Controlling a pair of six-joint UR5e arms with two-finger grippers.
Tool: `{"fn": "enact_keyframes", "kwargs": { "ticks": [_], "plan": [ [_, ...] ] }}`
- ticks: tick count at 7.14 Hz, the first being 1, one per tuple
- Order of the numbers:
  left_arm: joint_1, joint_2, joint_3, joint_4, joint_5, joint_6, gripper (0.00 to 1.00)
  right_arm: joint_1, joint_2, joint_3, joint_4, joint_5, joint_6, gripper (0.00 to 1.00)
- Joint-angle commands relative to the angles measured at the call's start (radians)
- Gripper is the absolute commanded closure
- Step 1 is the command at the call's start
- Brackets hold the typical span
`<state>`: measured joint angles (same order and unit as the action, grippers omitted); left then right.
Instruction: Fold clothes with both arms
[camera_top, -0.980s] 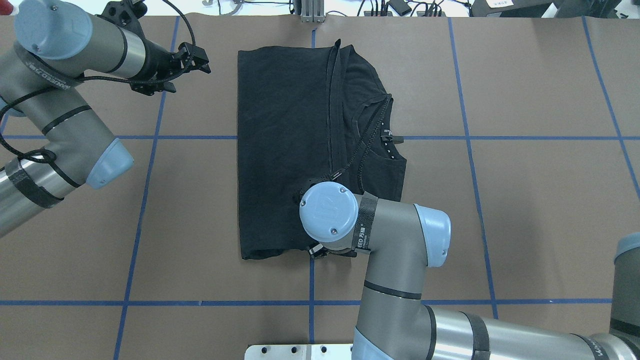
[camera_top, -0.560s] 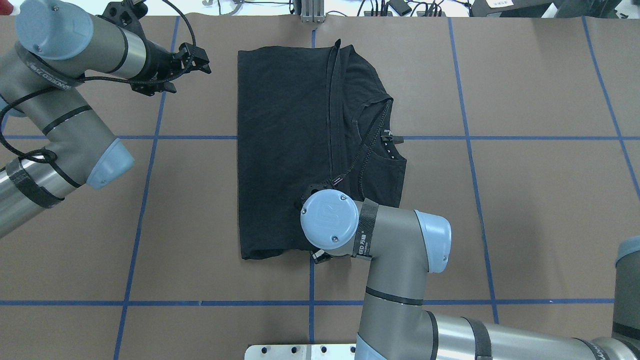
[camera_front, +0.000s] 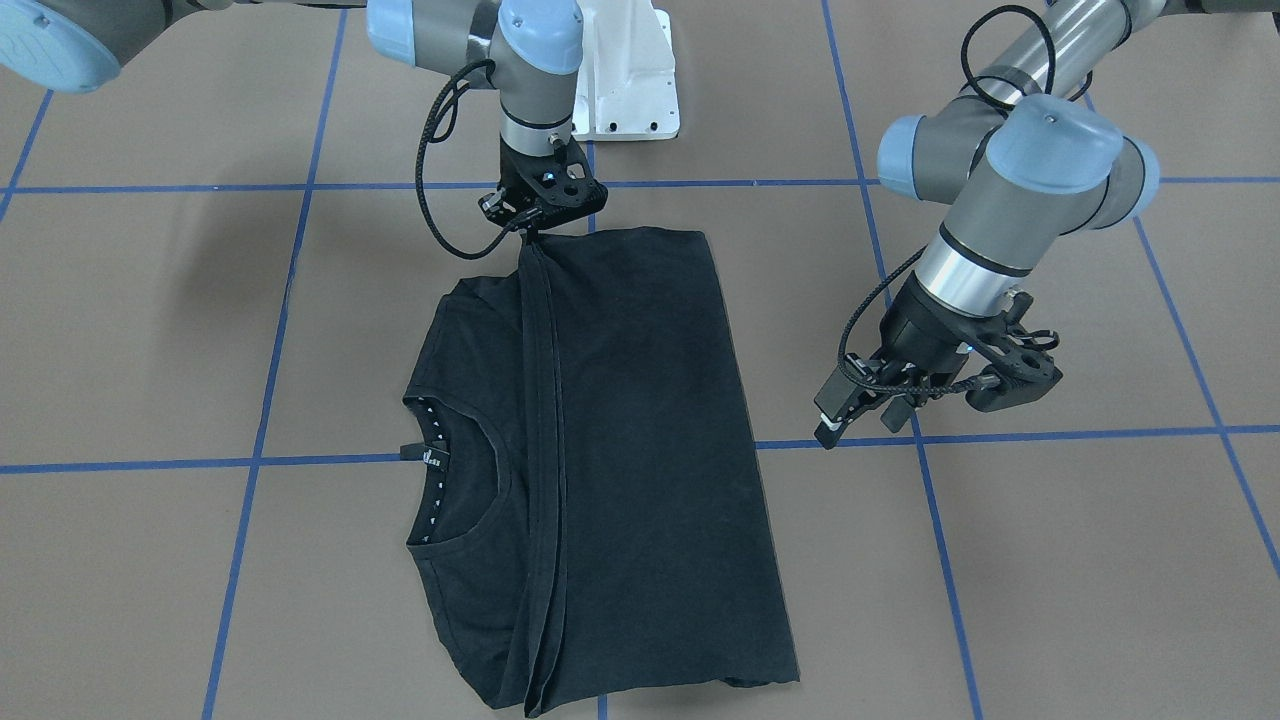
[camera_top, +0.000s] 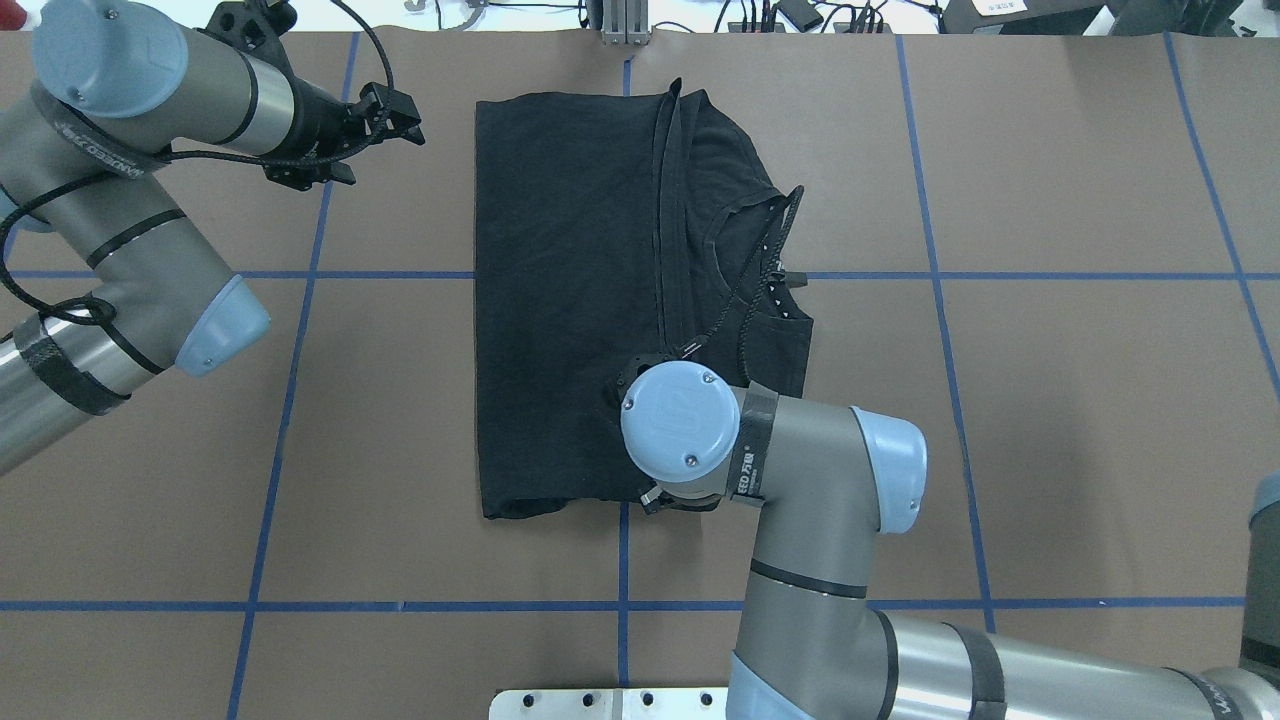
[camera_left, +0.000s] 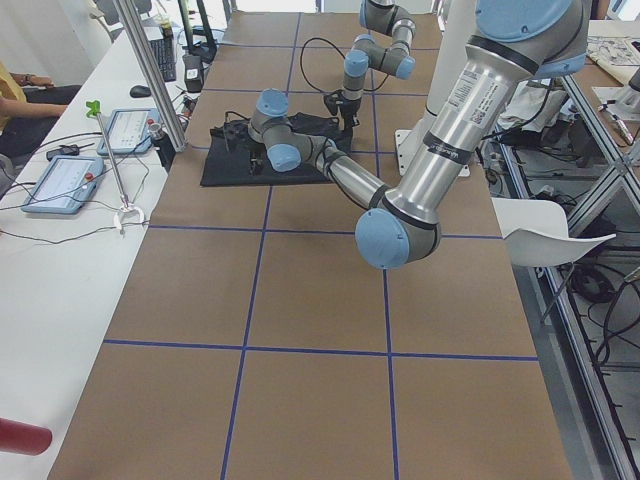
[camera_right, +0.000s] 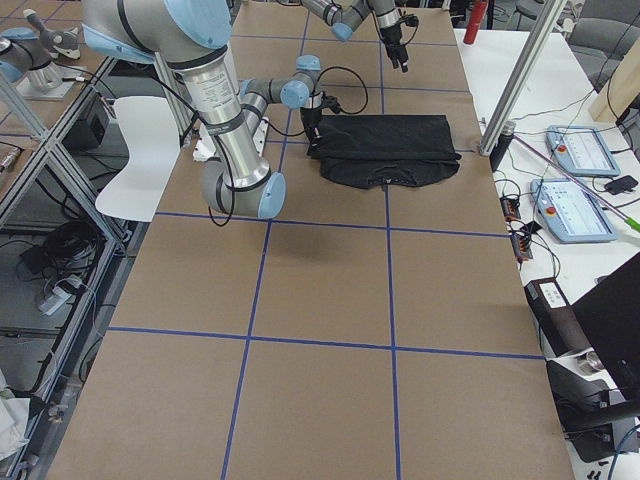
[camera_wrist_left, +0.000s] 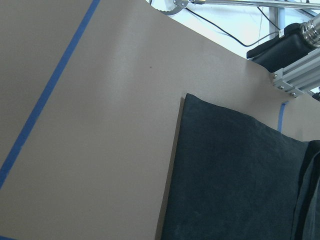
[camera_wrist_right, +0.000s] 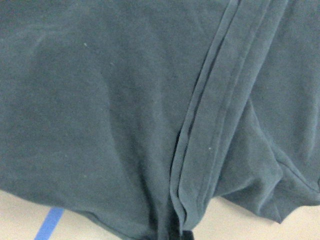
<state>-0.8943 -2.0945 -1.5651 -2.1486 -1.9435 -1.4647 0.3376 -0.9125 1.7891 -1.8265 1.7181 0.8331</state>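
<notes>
Black T-shirt (camera_top: 570, 300) on brown, blue-taped table (camera_top: 1050, 400)

Right gripper (camera_right: 313, 128) down at the black T-shirt (camera_right: 390, 148), cloth spreading out flat ahead of its fingertips. Left gripper (camera_right: 403, 58) hangs well beyond it, off the cloth.

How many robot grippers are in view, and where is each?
2. The right gripper pinches the T-shirt's robot-side edge; the left gripper hangs over bare table beside it.

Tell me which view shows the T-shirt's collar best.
Exterior front-facing: the collar of the T-shirt lies unobstructed, dotted tape clear. Overhead shows it crossed by a black cable; exterior right shows it tiny; other views miss it.
</notes>
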Motion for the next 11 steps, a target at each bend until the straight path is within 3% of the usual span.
{"fn": "enact_keyframes", "kwargs": {
  "ticks": [1,3,5,6,8,9,11],
  "plan": [
    [0.003,-0.004,-0.007,-0.001,0.000,-0.034,0.00,0.062,-0.054,0.164,-0.139,0.058,-0.049,1.00],
    [0.014,-0.004,-0.013,0.003,0.002,-0.049,0.00,0.029,-0.153,0.251,-0.204,0.035,0.021,1.00],
    [0.015,-0.004,-0.016,0.003,0.002,-0.058,0.00,-0.002,-0.193,0.224,-0.200,0.044,0.209,1.00],
    [0.017,-0.004,-0.015,0.003,0.002,-0.060,0.00,0.026,-0.204,0.222,-0.201,0.055,0.208,0.73],
    [0.017,-0.004,-0.012,0.003,0.002,-0.057,0.00,0.034,-0.282,0.263,-0.198,0.060,0.198,0.55],
    [0.017,-0.004,-0.009,0.001,0.002,-0.054,0.00,0.037,-0.295,0.292,-0.198,0.060,0.199,0.01],
    [0.017,-0.006,-0.009,0.001,0.002,-0.054,0.00,0.067,-0.194,0.242,-0.198,0.060,0.202,0.00]
  ]
}}
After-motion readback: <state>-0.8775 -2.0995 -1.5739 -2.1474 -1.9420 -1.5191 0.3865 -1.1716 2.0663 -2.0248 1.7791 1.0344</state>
